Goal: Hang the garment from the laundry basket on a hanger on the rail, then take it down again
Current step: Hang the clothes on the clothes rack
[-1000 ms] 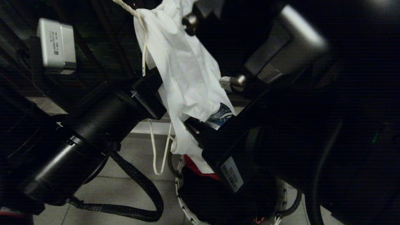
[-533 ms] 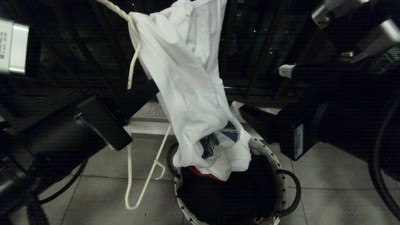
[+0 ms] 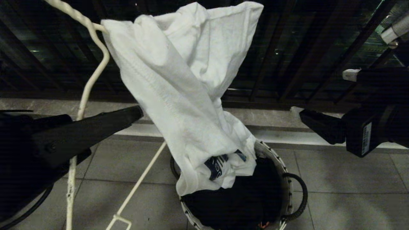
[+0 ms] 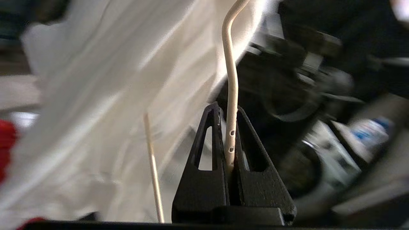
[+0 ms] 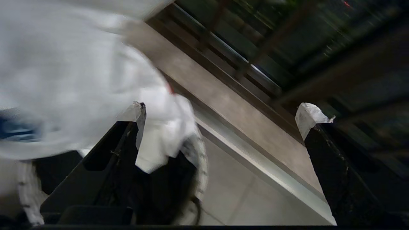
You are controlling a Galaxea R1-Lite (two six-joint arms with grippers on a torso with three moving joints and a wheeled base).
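Left gripper [image 4: 230, 127]: fingers clenched on the wire of the hanger [image 4: 230, 80], which passes straight between them. Seen from the head, the same gripper [image 3: 135, 111] reaches in beside the T-shirt [image 3: 179, 105] and holds the hanger [image 3: 92, 64] on its bare side. Right gripper [image 5: 220, 118]: fingers released, spread wide with nothing between them; from the head it [image 3: 322, 102] stands well apart from the T-shirt, on the side away from the hanger.

The T-shirt is bunched over one shoulder of the hanger, close to the twisted neck, and trails down so that its printed lower part rests at the rim of the laundry basket [image 3: 287, 174]. The basket stands on the tiled floor [image 3: 345, 179] in front of the balcony railing [image 3: 287, 64].

Progress, as judged: the T-shirt is out of the basket and partly on the hanger, but not spread across both shoulders. No rail is in view. Dressing the hanger fully, hooking it on the rail and taking it down appear to remain.
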